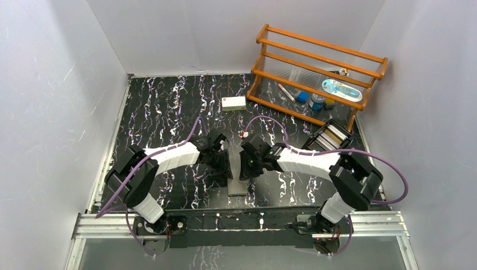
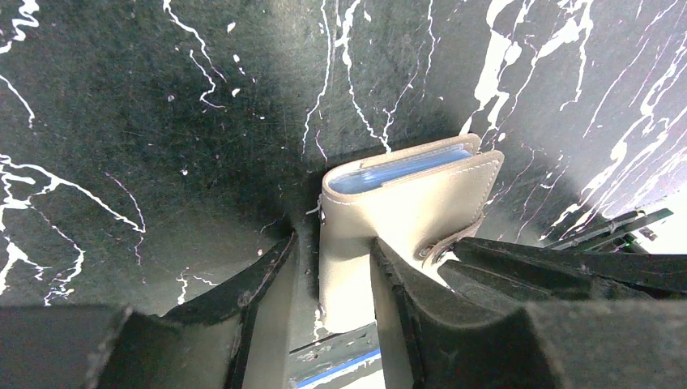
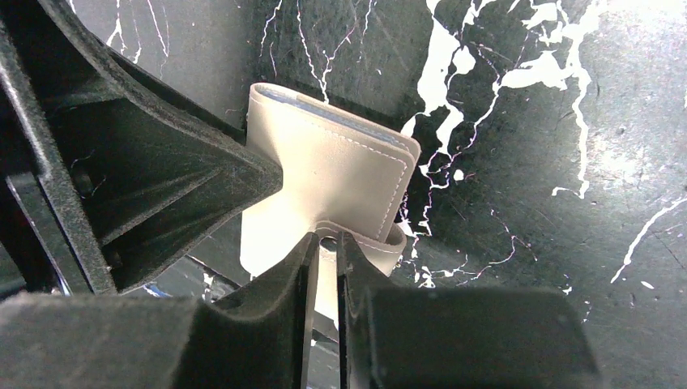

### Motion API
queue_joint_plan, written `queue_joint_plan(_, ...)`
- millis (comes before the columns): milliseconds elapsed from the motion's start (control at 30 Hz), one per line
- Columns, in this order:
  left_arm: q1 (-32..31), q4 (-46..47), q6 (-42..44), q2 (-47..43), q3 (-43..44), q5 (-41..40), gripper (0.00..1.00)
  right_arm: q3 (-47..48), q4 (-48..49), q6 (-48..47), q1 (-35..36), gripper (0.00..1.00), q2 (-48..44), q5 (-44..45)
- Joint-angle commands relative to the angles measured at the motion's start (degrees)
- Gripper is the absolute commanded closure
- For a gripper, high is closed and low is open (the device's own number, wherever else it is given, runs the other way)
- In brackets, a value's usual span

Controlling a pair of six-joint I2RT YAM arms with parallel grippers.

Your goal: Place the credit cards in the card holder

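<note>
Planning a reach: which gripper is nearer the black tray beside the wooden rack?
Right. The right gripper sits mid-table, with the black tray back and to its right; the left gripper is just past it, on the side away from the tray.

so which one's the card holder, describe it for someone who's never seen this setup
On the black marbled table, go to the middle, near the front edge, where both arms reach in. The card holder is the small folded grey-taupe wallet there, blue inside, its snap tab pinched by the right gripper. Unlike the white box farther back, it is soft and stitched.
</note>
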Motion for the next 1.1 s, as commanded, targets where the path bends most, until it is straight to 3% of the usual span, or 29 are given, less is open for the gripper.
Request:
queue_joint_plan(0,-0.14,-0.68,0.88,2.07,-0.81,-2.64,0.64,0.85,1.69,0.21,-0.16,0.78,0.21,-0.59)
queue_joint_plan(700,-0.14,-0.55,0.41,1.2,-1.24,-2.67,0.65,-0.12,2.63,1.73,0.94,0.79,1.31,-0.15)
queue_joint_plan(1067,-0.11,-0.24,0.24,1.13,-1.67,-2.6,0.65,3.26,-2.53,0.02,1.2,0.78,-1.03,3.85)
